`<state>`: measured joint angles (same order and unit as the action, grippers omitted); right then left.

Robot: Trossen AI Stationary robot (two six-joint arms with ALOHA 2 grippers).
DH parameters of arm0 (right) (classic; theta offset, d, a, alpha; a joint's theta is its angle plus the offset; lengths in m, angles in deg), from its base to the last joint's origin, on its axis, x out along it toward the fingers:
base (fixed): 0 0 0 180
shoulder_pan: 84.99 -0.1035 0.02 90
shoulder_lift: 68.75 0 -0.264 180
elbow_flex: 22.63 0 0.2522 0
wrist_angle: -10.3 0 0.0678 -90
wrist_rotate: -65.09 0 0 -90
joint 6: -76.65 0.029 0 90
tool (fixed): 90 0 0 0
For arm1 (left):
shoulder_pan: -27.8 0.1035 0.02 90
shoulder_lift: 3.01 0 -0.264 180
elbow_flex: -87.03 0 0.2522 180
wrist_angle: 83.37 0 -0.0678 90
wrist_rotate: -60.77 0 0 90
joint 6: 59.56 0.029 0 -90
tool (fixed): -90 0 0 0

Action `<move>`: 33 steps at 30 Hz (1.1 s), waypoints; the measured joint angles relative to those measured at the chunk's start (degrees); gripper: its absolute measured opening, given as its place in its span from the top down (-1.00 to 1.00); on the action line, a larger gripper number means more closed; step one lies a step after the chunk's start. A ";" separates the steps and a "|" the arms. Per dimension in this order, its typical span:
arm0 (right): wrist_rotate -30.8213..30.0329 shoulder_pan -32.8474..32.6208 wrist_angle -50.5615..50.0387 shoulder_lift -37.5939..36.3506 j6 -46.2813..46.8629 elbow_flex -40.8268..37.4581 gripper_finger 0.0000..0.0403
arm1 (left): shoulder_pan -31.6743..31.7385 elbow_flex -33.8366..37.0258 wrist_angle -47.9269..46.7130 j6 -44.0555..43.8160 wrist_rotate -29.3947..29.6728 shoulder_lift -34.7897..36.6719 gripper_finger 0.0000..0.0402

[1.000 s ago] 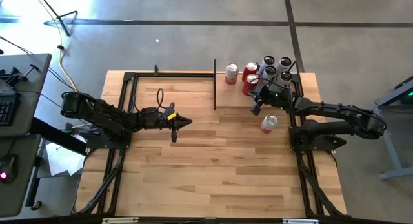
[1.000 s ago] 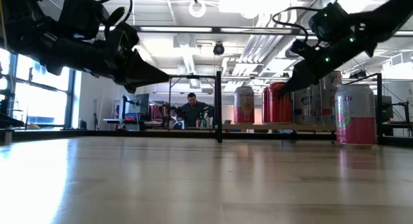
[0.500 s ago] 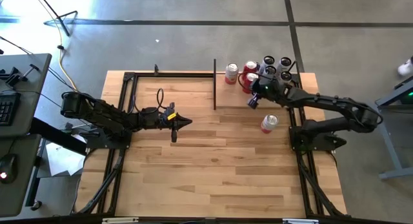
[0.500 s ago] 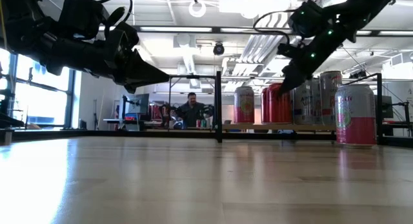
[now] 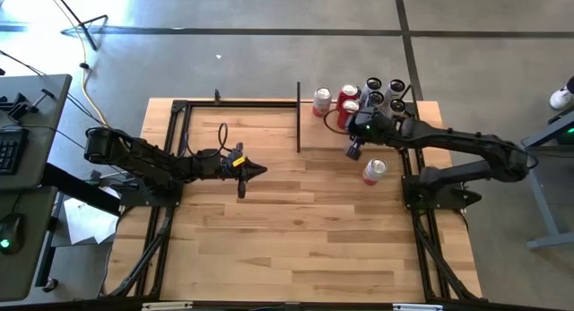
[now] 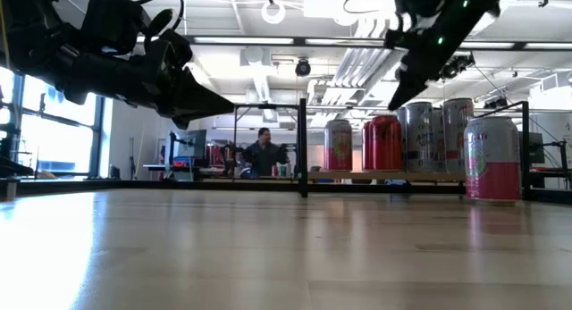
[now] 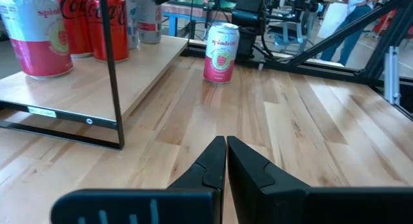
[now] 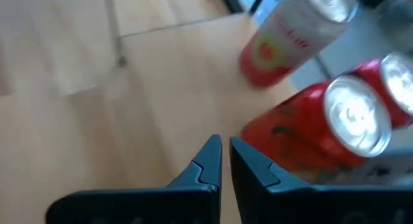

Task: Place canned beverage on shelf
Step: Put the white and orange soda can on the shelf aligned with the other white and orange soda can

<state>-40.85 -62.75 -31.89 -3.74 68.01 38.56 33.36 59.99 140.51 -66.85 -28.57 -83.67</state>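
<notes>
My right tool point(image 5: 353, 151), clenched and empty, has lifted clear of the red cans point(image 5: 348, 99) on the shelf point(image 5: 323, 130), so the pink can point(image 5: 374, 171) on the worktop point(image 5: 296, 230) comes next

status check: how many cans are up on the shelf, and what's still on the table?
Done: several cans stand on the shelf, among them a pink-and-white can and two red cans. In hand: nothing; the right gripper hangs over the shelf, jaws shut and empty. Left: one pink-and-white can stands on the table off the shelf. The left gripper waits mid-table, shut.
</notes>
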 joint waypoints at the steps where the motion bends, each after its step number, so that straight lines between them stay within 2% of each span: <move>1: 0.02 -1.28 -3.85 -0.16 1.87 1.60 0.93 | 0.00 0.00 0.00 -0.02 -0.35 0.00 0.96; 5: 0.05 -7.27 -21.12 -0.21 12.00 8.77 0.88 | 0.00 0.00 0.00 -0.02 -0.46 0.00 0.96; 8: 0.04 -12.42 -32.31 -0.20 21.11 13.23 0.74 | 0.00 0.00 0.00 -0.02 -0.47 0.00 0.96; 14: -0.03 -20.51 -46.22 -0.22 42.27 17.38 0.22 | 0.00 0.00 0.00 -0.02 -0.48 0.00 0.96; 19: 0.15 -19.96 -55.08 0.30 59.43 17.39 -0.27 | 0.00 0.00 0.02 -0.15 -0.48 0.00 0.96; 23: 2.94 -17.22 -55.48 0.27 63.48 17.39 -0.47 | 0.00 0.00 0.02 -0.19 -0.50 0.00 0.96; 33: 4.54 -10.89 -54.48 4.55 62.29 17.39 -0.49 | 0.00 0.02 -0.92 -1.07 -0.59 0.00 0.96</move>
<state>-36.31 -73.64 -86.37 0.80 130.30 55.95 33.36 60.01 139.59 -67.91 -29.15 -83.67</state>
